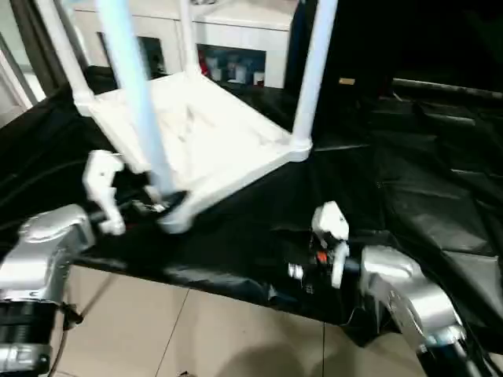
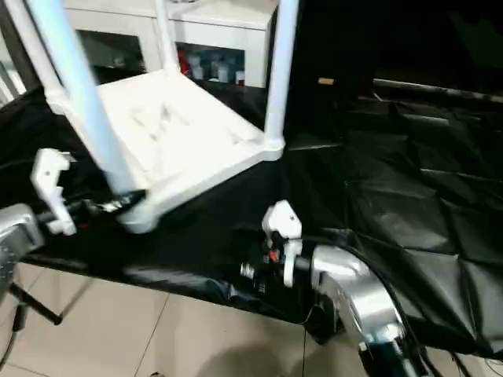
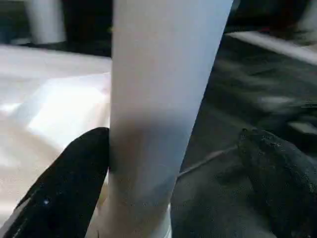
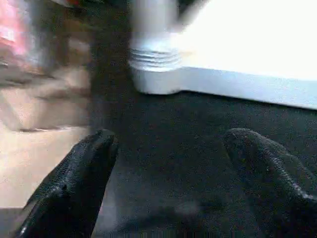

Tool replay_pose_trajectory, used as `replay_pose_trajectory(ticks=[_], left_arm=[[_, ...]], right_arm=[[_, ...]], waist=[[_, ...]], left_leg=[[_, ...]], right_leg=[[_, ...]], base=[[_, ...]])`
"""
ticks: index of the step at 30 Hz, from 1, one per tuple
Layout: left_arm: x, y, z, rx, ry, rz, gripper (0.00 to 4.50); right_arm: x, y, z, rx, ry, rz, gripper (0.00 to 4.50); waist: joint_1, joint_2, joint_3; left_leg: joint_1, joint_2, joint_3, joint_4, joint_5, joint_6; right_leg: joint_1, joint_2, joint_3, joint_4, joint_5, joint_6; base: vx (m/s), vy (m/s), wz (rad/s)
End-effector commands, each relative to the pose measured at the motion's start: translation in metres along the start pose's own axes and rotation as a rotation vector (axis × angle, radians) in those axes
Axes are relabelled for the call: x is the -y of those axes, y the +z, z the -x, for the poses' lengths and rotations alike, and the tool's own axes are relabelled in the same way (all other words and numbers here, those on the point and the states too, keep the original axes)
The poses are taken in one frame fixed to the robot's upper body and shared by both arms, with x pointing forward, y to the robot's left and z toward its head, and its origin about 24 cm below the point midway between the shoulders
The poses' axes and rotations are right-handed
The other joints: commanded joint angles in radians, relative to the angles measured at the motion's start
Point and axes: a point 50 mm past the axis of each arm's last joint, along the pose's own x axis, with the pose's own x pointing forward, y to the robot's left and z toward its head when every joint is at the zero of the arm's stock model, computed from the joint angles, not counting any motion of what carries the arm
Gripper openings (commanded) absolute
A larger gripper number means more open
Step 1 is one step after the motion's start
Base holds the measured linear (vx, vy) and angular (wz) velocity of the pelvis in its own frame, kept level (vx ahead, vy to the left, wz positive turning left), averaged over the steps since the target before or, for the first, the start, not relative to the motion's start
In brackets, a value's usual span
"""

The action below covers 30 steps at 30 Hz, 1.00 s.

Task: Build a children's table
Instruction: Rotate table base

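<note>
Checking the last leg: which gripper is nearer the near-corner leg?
Left. The left gripper straddles the leg, jaws open; the right gripper hangs apart, over the black cloth.

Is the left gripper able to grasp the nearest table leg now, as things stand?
Probably yes. The left gripper is open with the nearest leg standing between its fingers; nothing blocks it.
</note>
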Motion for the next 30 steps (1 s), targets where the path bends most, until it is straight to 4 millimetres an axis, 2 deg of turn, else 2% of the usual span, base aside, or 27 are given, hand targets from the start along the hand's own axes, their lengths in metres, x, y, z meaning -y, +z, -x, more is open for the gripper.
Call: replay_pose_trajectory(ticks=[1,4,6,7,8,12,15,16,17,21,22,23,24,27,28,30], left_arm=[[0.017,0.009,-0.015,0.03,-0.131,-0.016,4.47],[0.033,0.013,-0.032,0.043,-0.225,-0.022,4.47],[0.048,0.016,-0.047,0.052,-0.318,-0.029,4.47],[0.05,0.016,-0.048,0.052,-0.328,-0.03,4.47],[0.054,0.016,-0.057,0.052,-0.349,-0.036,4.47],[0.063,0.016,-0.069,0.055,-0.392,-0.04,4.47],[0.077,0.016,-0.086,0.055,-0.459,-0.05,4.47],[0.08,0.016,-0.091,0.055,-0.475,-0.052,4.47],[0.082,0.016,-0.096,0.058,-0.479,-0.057,4.47],[0.093,0.019,-0.114,0.072,-0.513,-0.069,4.47],[0.099,0.021,-0.125,0.085,-0.526,-0.064,4.47],[0.099,0.021,-0.126,0.087,-0.526,-0.065,4.47],[0.101,0.022,-0.131,0.095,-0.526,-0.068,4.47],[0.105,0.025,-0.141,0.112,-0.525,-0.063,4.47],[0.11,0.027,-0.149,0.129,-0.529,-0.069,4.47],[0.113,0.028,-0.153,0.135,-0.532,-0.069,4.47]], right_arm=[[0.015,-0.001,0.002,-0.022,-0.149,0.024,3.96],[0.029,-0.001,0.001,-0.035,-0.274,0.025,3.96],[0.038,-0.001,-0.003,-0.059,-0.356,0.063,3.96],[0.039,-0.001,-0.003,-0.062,-0.365,0.069,3.96],[0.041,-0.002,-0.006,-0.067,-0.377,0.059,3.96],[0.044,-0.004,-0.013,-0.08,-0.394,0.046,3.96],[0.046,-0.006,-0.025,-0.099,-0.401,0.042,3.96],[0.046,-0.006,-0.029,-0.106,-0.397,0.05,3.96],[0.046,-0.005,-0.032,-0.105,-0.392,0.046,3.96],[0.047,-0.002,-0.043,-0.076,-0.378,0.016,3.96],[0.047,-0.001,-0.045,-0.06,-0.367,0.006,3.96],[0.047,-0.001,-0.046,-0.058,-0.365,0.005,3.96],[0.047,-0.001,-0.047,-0.052,-0.359,0.0,3.96],[0.046,-0.001,-0.048,-0.04,-0.347,0.0,3.96],[0.046,-0.002,-0.05,-0.033,-0.332,-0.002,3.96],[0.045,-0.003,-0.05,-0.034,-0.329,-0.001,3.96]], waist=[[0.0,0.013,-0.064],[-0.003,0.012,-0.066],[-0.006,0.01,-0.067],[-0.006,0.012,-0.067],[-0.006,0.008,-0.068],[-0.011,0.009,-0.068],[-0.014,0.008,-0.069],[-0.018,0.011,-0.07],[-0.019,0.01,-0.069],[-0.021,0.008,-0.069],[-0.022,0.004,-0.07],[-0.023,0.005,-0.068],[-0.021,0.007,-0.071],[-0.023,0.004,-0.073],[-0.024,0.005,-0.074],[-0.025,0.006,-0.076]], left_leg=[[0.004,0.013,0.002,-0.067,-0.197,-0.01],[-0.001,0.009,0.002,-0.066,-0.174,-0.004],[0.001,0.009,0.004,-0.064,-0.171,-0.008],[0.002,0.007,0.006,-0.062,-0.171,-0.008],[-0.001,0.008,0.005,-0.062,-0.161,-0.004],[-0.003,0.007,0.005,-0.061,-0.163,0.005],[-0.004,0.007,0.005,-0.059,-0.157,0.006],[-0.005,0.006,0.005,-0.059,-0.159,0.005],[-0.001,0.006,0.006,-0.058,-0.166,0.006],[-0.004,0.007,0.005,-0.058,-0.176,0.01],[-0.006,0.006,0.005,-0.057,-0.172,0.016],[-0.004,0.005,0.007,-0.057,-0.175,0.018],[-0.003,0.006,0.007,-0.055,-0.167,0.023],[-0.011,0.007,0.003,-0.056,-0.144,0.034],[-0.011,0.007,0.004,-0.053,-0.132,0.041],[-0.009,0.006,0.006,-0.051,-0.126,0.055]], right_leg=[[0.047,-0.062,0.047,-0.068,-0.218,-0.194],[0.054,-0.059,0.045,-0.063,-0.177,-0.194],[0.053,-0.06,0.045,-0.064,-0.177,-0.195],[0.053,-0.058,0.046,-0.066,-0.178,-0.195],[0.056,-0.059,0.046,-0.063,-0.163,-0.195],[0.059,-0.058,0.045,-0.065,-0.163,-0.195],[0.06,-0.059,0.045,-0.064,-0.154,-0.199],[0.061,-0.057,0.043,-0.064,-0.151,-0.203],[0.059,-0.057,0.044,-0.066,-0.154,-0.206],[0.062,-0.059,0.044,-0.068,-0.173,-0.207],[0.064,-0.059,0.043,-0.068,-0.171,-0.209],[0.061,-0.059,0.043,-0.07,-0.18,-0.209],[0.063,-0.06,0.044,-0.069,-0.163,-0.216],[0.069,-0.061,0.042,-0.063,-0.127,-0.223],[0.07,-0.061,0.042,-0.061,-0.107,-0.23],[0.068,-0.06,0.041,-0.064,-0.09,-0.243]], base=[[0.0,0.0,0.0],[0.0,0.0,0.0],[0.0,0.0,0.0],[0.0,0.0,0.0],[0.0,0.0,0.0],[0.0,0.0,0.0],[0.0,0.0,0.0],[0.0,0.0,0.0],[0.0,0.0,0.0],[0.0,0.0,0.0],[0.0,0.0,0.0],[0.0,0.0,0.0],[0.0,0.0,0.0],[0.0,0.0,0.0],[0.0,0.0,0.0],[0.0,0.0,0.0]])
